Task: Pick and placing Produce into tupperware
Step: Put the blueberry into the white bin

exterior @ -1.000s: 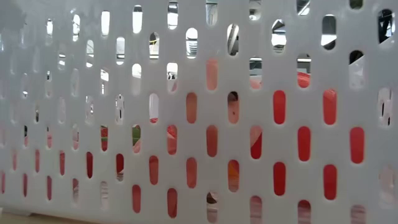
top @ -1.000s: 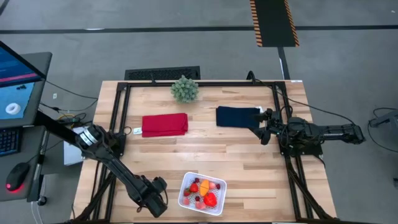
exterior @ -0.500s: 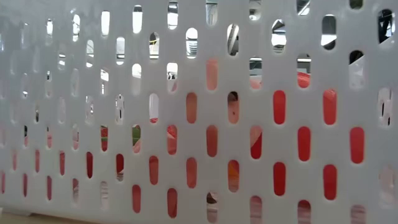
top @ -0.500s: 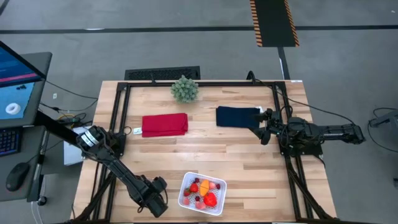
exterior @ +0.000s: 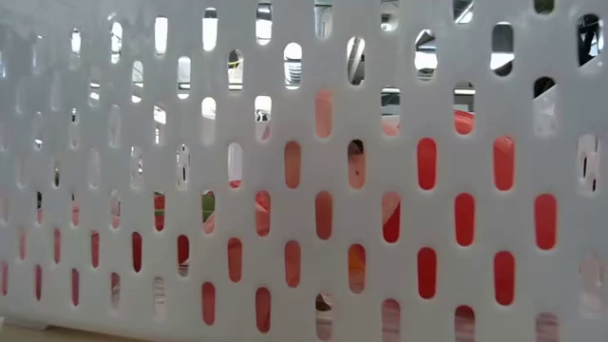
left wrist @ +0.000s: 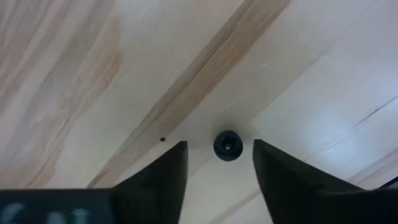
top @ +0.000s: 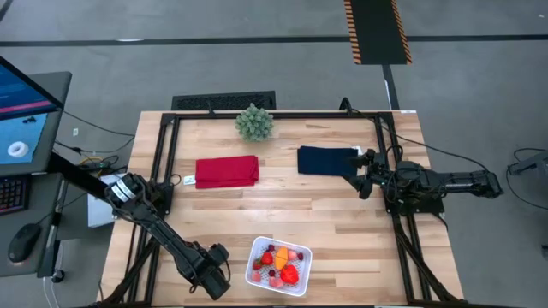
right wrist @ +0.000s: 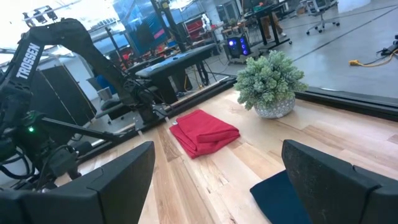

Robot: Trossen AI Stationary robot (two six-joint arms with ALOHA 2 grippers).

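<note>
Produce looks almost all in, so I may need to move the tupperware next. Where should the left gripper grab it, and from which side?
Probably the tupperware rim on its left wall, coming from above. That wall is the one nearest the left gripper, which is closing on a blueberry on the wood beside it. The produce is spread out, with pieces close to that edge, so room looks tight for one finger inside.

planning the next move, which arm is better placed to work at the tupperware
Left. The left gripper is closing on a blueberry on the wood right beside the tupperware, which holds the rest of the produce. The right gripper waits open far off by the navy cloth.
</note>
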